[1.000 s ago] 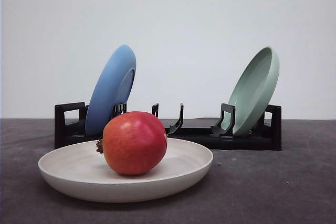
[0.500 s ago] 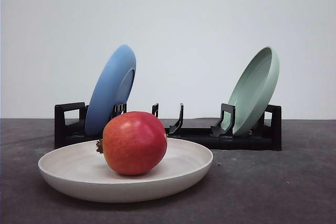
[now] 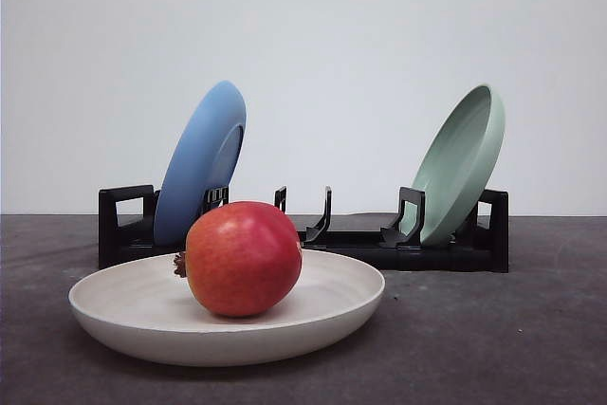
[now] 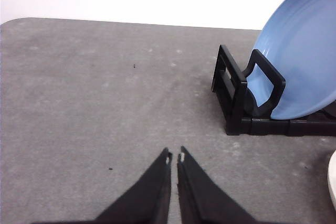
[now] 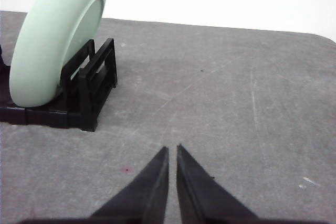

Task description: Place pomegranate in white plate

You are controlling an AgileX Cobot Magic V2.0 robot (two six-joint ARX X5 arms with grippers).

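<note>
Grey tabletop (image 3: pixel 512 348): pomegranate (image 3: pixel 243 258) sits in white plate (image 3: pixel 123 315), in front of rack (image 3: pixel 360 251), so task looks done. Left gripper (image 4: pixel 174 157) & right gripper (image 5: pixel 172 149) both closed, empty, nowhere near fruit.

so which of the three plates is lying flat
The white plate, flat on the table with the pomegranate in it; the blue plate and green plate stand in the rack.

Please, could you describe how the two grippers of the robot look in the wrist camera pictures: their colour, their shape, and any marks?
The left gripper has two matte black fingers that taper to thin pointed tips, with a small pale notch at each tip. The right gripper is the same matte black, with two flat, wedge-shaped fingers narrowing to sharp points. I see no cables, labels or printed markings on either one.
</note>
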